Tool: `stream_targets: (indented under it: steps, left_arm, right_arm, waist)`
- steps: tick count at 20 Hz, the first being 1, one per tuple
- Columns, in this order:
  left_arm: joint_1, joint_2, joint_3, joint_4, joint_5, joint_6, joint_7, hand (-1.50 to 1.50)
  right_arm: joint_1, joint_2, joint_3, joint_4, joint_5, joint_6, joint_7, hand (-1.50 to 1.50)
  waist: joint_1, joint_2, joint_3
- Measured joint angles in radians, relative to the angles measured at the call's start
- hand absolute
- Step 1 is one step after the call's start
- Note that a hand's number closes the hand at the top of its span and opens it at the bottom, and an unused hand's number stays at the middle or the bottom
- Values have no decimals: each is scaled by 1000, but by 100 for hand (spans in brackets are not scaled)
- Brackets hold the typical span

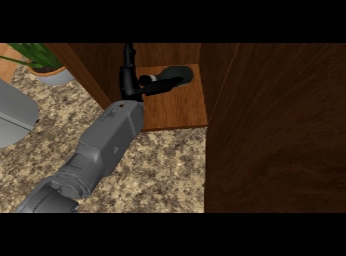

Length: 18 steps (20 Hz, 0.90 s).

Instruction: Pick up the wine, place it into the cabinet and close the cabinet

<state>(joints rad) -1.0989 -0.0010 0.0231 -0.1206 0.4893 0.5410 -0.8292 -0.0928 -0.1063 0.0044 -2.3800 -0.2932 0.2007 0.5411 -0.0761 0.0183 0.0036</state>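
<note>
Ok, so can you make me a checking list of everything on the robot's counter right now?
Surface: speckled stone counter, with a wooden cabinet shelf at its far side.
Job's things: dark wine bottle sits on the shelf; the big dark wood panel on the right is likely the open cabinet door.
Clutter: potted plant at far left; grey object at the left edge.
Hands: left hand is up at the shelf, right beside the bottle; I cannot tell whether it grips. The right hand is not in view.
Cables: nothing seen.
Surroundings: dark wood cabinet walls.
</note>
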Motion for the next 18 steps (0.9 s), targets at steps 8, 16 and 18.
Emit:
stream_targets:
  steps: [8,16,18]
  left_arm:
    - [5,0,0,-5,-13,-48,-29,-150]
    - [7,-1,-13,-6,-27,-123,-43,-150]
    - [10,-1,-19,-6,-26,-138,-41,-150]
  right_arm:
    - [-4,-5,3,-2,-1,-3,10,-150]
    - [1,4,23,1,2,-7,2,-150]
    - [3,7,28,-1,3,-11,3,-150]
  waist:
    - [-1,0,0]
    - [2,0,-1]
    - [2,-1,-1]
